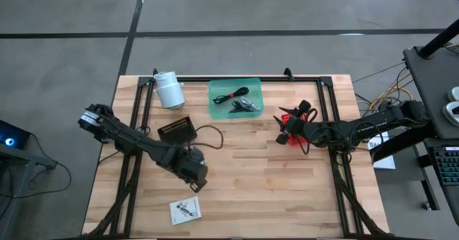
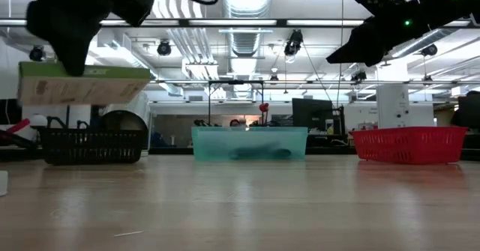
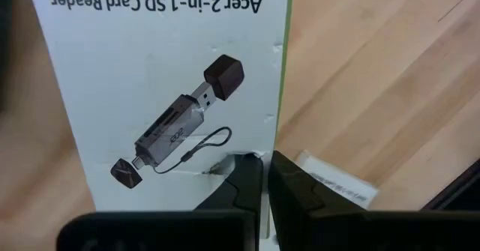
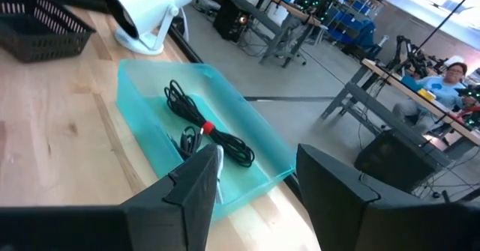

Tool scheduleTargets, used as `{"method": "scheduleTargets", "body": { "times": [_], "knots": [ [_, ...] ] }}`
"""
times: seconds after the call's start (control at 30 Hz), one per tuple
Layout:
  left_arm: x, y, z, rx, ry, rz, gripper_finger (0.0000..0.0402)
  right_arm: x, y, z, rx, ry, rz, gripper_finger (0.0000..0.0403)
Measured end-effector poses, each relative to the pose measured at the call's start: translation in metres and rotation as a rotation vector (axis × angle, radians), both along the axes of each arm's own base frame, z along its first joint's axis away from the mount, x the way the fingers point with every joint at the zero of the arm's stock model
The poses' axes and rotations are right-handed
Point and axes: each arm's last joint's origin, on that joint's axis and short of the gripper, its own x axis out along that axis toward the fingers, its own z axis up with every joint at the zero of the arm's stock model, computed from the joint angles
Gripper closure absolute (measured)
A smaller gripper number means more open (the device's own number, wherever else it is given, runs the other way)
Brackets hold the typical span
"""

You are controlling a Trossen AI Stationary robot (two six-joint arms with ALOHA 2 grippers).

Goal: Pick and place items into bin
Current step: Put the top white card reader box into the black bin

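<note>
My left gripper is shut on a flat white packet printed "Acer 2-in-1 SD Card Reader", with a green side. In the low view the packet hangs high above the table under the left gripper. In the high view the left gripper hides it. A second white packet lies flat on the table near the near edge and shows below the held one. My right gripper is open and empty, raised over the red basket, facing the teal bin. My left gripper pinches the packet between its two fingers at one edge, near a corner by the green side. The packet is lifted clear of the table, and its printed face lies open to the wrist camera.
The teal bin stands at the far edge with black cable tied in red inside. A white cylinder on a stand stands left of it, and a black basket sits near my left arm. Bare wood lies mid-table and toward the near right.
</note>
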Motion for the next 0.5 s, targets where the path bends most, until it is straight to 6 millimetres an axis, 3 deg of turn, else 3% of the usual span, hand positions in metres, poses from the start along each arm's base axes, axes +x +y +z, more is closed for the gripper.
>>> {"method": "scheduleTargets", "body": {
  "times": [0.23, 0.5],
  "knots": [
    [0.005, 0.035, 0.007, 0.091, 0.053, -0.163, 0.0401, 0.001, 0.0, 0.004, 0.007, -0.048, 0.0, 0.0234],
    [-0.006, 0.079, 0.008, 0.114, 0.229, -0.254, 0.0402, 0.002, 0.0, 0.007, 0.012, -0.08, 0.0, 0.0234]
  ]
}}
